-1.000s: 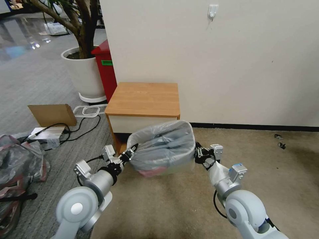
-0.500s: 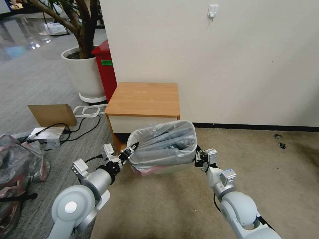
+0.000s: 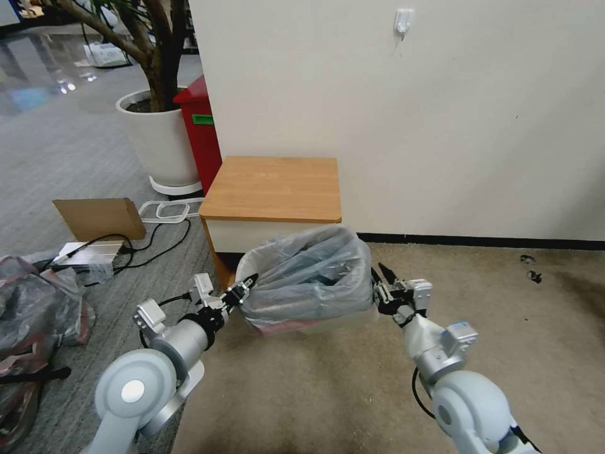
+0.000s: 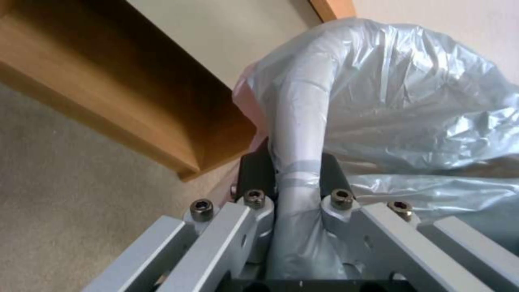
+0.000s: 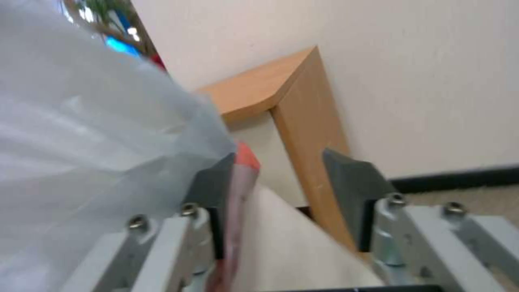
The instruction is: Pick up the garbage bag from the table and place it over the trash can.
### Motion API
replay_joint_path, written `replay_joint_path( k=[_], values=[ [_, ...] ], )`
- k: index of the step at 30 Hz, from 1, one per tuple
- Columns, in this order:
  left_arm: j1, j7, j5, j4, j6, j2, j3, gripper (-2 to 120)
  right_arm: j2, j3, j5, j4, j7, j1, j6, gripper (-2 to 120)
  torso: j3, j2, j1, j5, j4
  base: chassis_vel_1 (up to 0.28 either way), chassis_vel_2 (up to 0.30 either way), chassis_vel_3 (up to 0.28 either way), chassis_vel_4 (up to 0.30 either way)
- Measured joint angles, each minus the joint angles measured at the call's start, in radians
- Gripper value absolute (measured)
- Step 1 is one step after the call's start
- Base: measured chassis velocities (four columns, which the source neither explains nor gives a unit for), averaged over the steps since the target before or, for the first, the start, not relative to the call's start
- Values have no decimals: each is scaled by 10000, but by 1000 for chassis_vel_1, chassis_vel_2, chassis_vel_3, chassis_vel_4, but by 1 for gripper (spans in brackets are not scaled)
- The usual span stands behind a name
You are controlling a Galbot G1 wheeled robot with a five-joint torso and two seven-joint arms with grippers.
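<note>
The left gripper [image 3: 247, 285] was clamped on the trash can's rim, covered by the garbage bag [image 3: 309, 277]; the right gripper [image 3: 383, 277] stood spread, 1 finger [image 5: 208, 186] apparently touching the bag's edge.

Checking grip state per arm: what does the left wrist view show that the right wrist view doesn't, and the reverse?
Left wrist: the left gripper shut on the trash can's rim, covered by the thin, translucent grey plastic garbage bag.
Right wrist: the right gripper open, with the wall of the small beige plastic trash can between its fingers, the bag's pinkish-red edge against one finger, and a black baseboard.
Both: the bag and the light-brown wooden table.
</note>
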Motion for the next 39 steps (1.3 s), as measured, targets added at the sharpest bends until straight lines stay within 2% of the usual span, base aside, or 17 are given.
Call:
replay_joint_path(
  k=[2,3,5,8,9,12,14,20,25,30,33,35,37,39],
  values=[
    [-12,-6,-7,35,16,-3,3,6,-21,222,1015,87,-41,-19,-225,58,0,0,0,0,0,0,0,0,0],
    [-12,-6,-7,35,16,-3,3,6,-21,222,1015,87,-41,-19,-225,58,0,0,0,0,0,0,0,0,0],
    [-55,-35,-83,52,16,3,-7,6,-44,407,1612,126,-74,-76,-421,70,0,0,0,0,1,0,0,0,0],
    [-124,-137,-226,75,8,27,-35,6,-58,528,1917,127,-148,-180,-496,76,0,0,0,1,0,0,0,0,0],
    [-179,-217,-336,94,-3,46,-66,6,-61,590,2054,128,-249,-256,-534,84,0,0,0,0,0,0,0,0,0],
    [-244,-308,-434,131,-20,70,-110,6,-62,657,2219,128,-405,-353,-560,89,0,0,-1,0,0,0,0,0,0],
    [-363,-479,-578,215,-48,136,-180,6,-31,756,2601,133,-700,-491,-597,98,0,0,0,0,-1,0,0,0,0],
    [-458,-589,-625,359,-74,302,-214,5,185,847,3677,209,-875,-502,-599,100,0,0,0,-1,0,0,0,0,0],
    [-501,-673,-585,385,-76,415,-142,5,299,1156,3879,438,-857,-610,-604,100,0,0,0,1,0,0,0,0,0],
    [-418,-720,184,323,-76,588,83,5,116,1800,3923,1129,-765,-596,-786,100,-1,0,0,1,-2,0,0,0,0],
    [-239,-639,1560,134,-66,790,404,5,-767,1863,3730,1843,-370,38,-1197,100,0,0,0,1,-1,0,0,0,0],
    [-207,-608,1851,86,-51,832,466,5,-1068,1758,3542,1970,-337,269,-1407,100,0,1,0,0,-1,0,0,0,0],
    [-111,-504,2697,-54,7,946,672,5,-1844,1136,2815,2191,-316,1031,-2084,100,0,0,-1,1,0,0,0,0,0],
    [-60,-338,3461,-108,58,1008,846,5,-2451,160,2150,2199,-299,1905,-2293,96,0,0,0,0,1,0,0,0,0]
  ],
)
